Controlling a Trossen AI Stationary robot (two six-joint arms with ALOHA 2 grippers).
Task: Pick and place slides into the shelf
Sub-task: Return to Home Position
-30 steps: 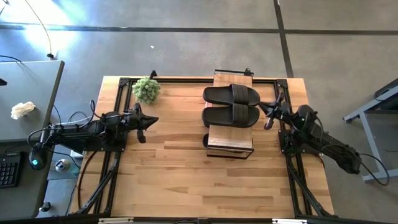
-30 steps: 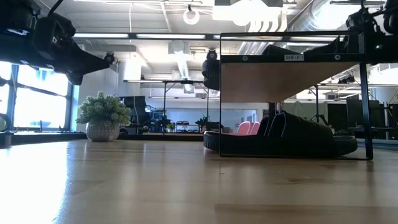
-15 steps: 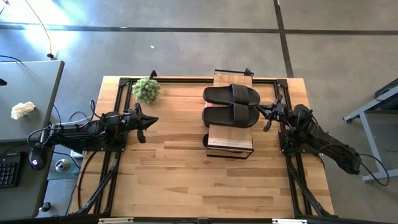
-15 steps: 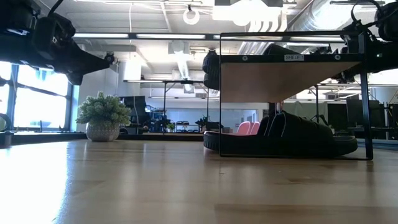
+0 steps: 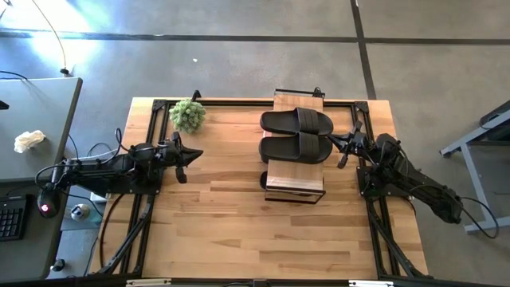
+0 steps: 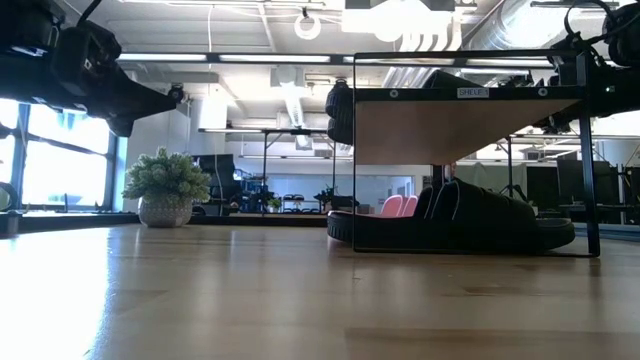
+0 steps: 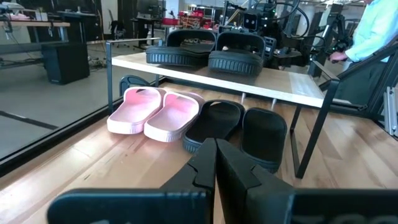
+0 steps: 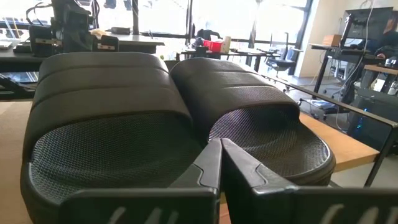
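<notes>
The shelf stands right of the table's middle, a light-wood plank on a black wire frame. A black pair of slides lies on the plank. Beneath it on the table rest a pink pair and another black pair, seen also in the low view. My left gripper hovers level at the table's left, shut, pointing at the shelf. My right gripper hovers level just off the shelf's right side, shut, its tips close before the top pair's toes, touching nothing.
A small potted plant stands at the far left of the table. The near half of the table is bare wood. A grey desk stands beyond the left edge. A person shows in the room behind.
My right gripper has tipped down a little beside the shelf's right side and sunk slightly, then kept still. It stays shut. The slides and the shelf have not moved.
</notes>
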